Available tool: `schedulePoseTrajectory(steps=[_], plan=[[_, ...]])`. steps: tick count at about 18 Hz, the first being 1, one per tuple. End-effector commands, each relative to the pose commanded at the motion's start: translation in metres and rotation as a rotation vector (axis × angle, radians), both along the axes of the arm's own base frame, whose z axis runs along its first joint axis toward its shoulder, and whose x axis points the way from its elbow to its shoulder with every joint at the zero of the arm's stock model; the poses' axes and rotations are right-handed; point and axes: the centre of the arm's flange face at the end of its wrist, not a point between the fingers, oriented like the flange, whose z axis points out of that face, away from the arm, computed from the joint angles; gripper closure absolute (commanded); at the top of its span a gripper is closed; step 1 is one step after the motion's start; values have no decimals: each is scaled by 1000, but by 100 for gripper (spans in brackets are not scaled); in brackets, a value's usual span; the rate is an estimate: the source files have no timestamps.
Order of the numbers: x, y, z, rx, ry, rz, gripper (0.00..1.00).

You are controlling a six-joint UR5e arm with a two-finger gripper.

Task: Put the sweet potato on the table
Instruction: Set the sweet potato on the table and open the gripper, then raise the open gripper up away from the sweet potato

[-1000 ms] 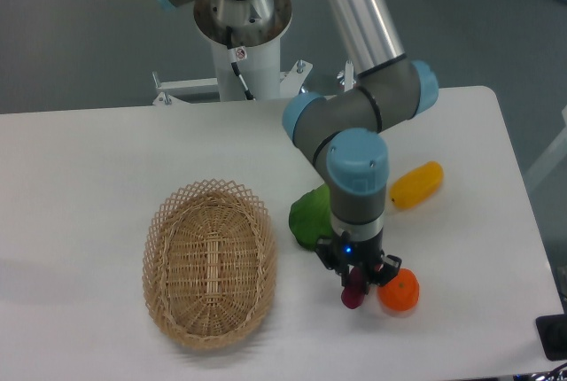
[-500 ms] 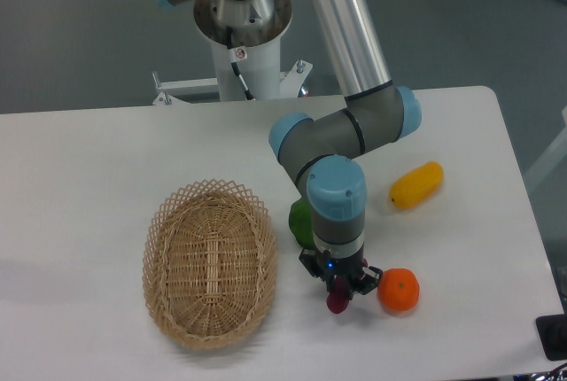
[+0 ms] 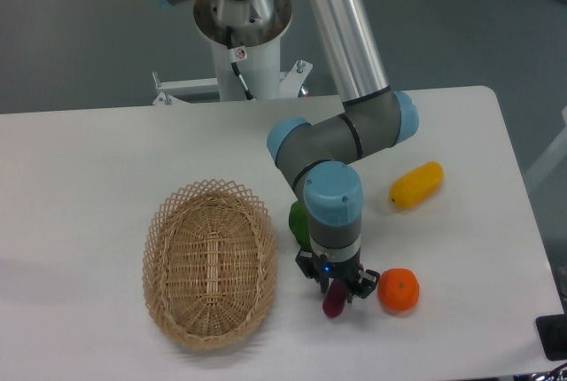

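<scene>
Gripper: the gripper [image 3: 337, 291] points straight down near the front edge of the table, a little right of the middle; its two fingers are opening over the sweet potato.

Sweet potato: the sweet potato [image 3: 334, 302] lies on the table beneath the fingers, magenta against the white surface.

Arm: the grey wrist with its blue cap stands directly above the tool; the elbow folds back toward the rear edge, and the silver upper link rises to the base behind the table.

Neighbours: an orange [image 3: 399, 291] sits just beside the gripper on the side of the right edge, close but apart; a green vegetable [image 3: 299, 221] lies just behind, partly hidden by the wrist; a yellow fruit [image 3: 416, 184] lies further toward the right edge; a wicker basket [image 3: 211, 262] stands toward the left edge, near the front.

Table: the table [image 3: 97, 159] shows bare white under and in front of the sweet potato.

Step in hand: the set-down — the piece lies on a free patch, the fingers opening.

Next move: probably finishing the opening of the fingers, then lifting away — keeping off the orange, which could roll if nudged.
</scene>
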Motion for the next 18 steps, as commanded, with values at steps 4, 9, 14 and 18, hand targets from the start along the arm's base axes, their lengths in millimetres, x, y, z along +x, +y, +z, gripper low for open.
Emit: schedulePoseTrajectory(steps=[4, 9, 14, 18], plan=[[-6, 4, 28, 33, 38, -3, 0], [-17, 8, 91, 101, 123, -11, 0], [-38, -34, 163, 155, 181, -40, 0], [-54, -65, 191, 164, 132, -59, 0]])
